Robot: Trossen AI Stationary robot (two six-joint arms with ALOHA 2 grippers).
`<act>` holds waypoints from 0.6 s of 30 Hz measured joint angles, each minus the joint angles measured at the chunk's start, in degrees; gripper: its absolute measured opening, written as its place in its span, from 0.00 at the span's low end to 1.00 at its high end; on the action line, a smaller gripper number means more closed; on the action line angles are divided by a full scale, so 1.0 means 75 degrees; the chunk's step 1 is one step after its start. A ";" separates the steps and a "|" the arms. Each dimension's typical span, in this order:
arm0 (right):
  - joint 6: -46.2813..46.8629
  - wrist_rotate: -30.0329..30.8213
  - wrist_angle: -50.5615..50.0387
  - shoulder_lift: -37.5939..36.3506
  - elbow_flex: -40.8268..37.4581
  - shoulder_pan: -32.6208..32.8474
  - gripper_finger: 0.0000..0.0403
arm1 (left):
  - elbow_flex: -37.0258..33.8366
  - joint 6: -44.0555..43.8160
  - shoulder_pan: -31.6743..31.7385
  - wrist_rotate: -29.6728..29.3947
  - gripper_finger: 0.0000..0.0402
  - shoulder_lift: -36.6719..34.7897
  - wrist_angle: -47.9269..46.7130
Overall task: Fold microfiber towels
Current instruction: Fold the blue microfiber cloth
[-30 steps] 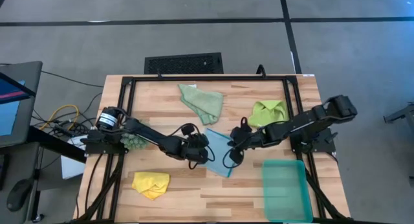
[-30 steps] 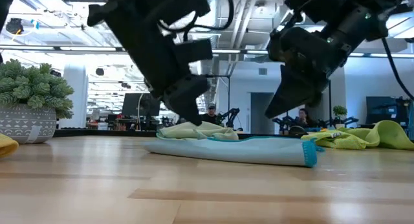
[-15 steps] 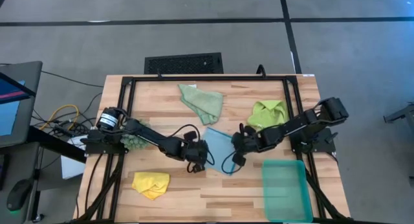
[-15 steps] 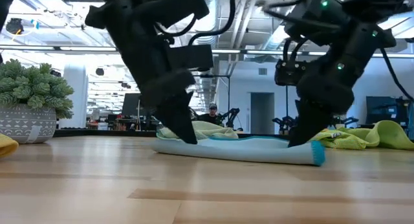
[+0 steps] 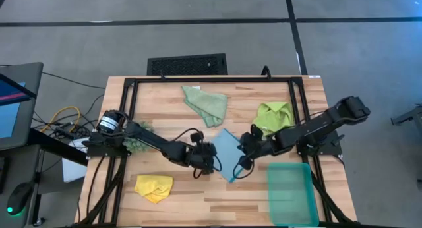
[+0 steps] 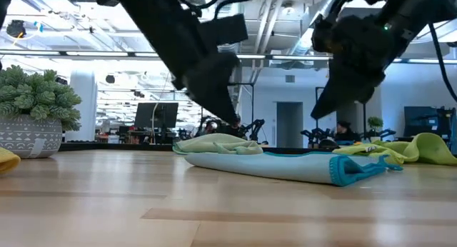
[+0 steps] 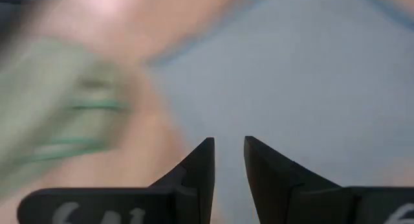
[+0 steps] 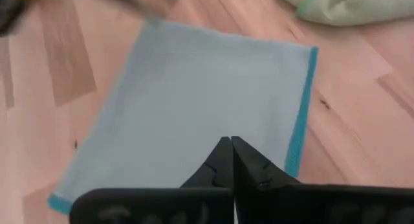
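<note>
Left gripper: the left gripper (image 7: 228,160) hovers at centre frame in the high view, its fingers a narrow slot apart and pinching nothing, the light blue towel (image 5: 228,151) just beneath it.

Right gripper: the right gripper (image 8: 231,160) hangs just right of centre, fingers pressed together and empty, above the same cloth's teal-edged side.

Light blue towel: it lies flat at mid tabletop (image 5: 171,106) between both grippers, doubled over in the low view, with a teal corner flopping loose at its right end.

Fold risk: judged from this, the loose corner may spring the fold open if nothing presses the crease down.

Snag risk: a closed right gripper dropped onto the cloth may drag it rather than lift an edge; the fingers would need to part first.

Collision risk: the two grippers sit close over one small cloth, so a crossing move could knock them together.

Other towels: the pale sage green towel (image 5: 206,104) lies crumpled at upper centre, the lime green towel (image 5: 273,113) right of it, the yellow towel (image 5: 153,187) at lower left, all unfolded.

Tray: the teal tray (image 5: 290,194) sits at lower right, near the right arm's sweep.
</note>
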 joint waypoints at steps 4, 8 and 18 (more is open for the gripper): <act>-0.0043 -0.0018 0.0151 0.0506 -0.0077 -0.0304 0.03 | -0.0019 -0.0126 0.0002 0.1329 0.19 0.0097 -0.0161; 0.0169 -0.0201 -0.0205 0.1015 -0.0112 -0.0631 0.03 | -0.0342 -0.0428 0.0108 0.0702 0.19 0.0224 -0.0525; 0.0871 -0.1214 -0.1170 0.1032 0.0038 -0.0680 0.03 | -0.0975 -0.0609 0.0521 -0.0845 0.19 0.0204 -0.0607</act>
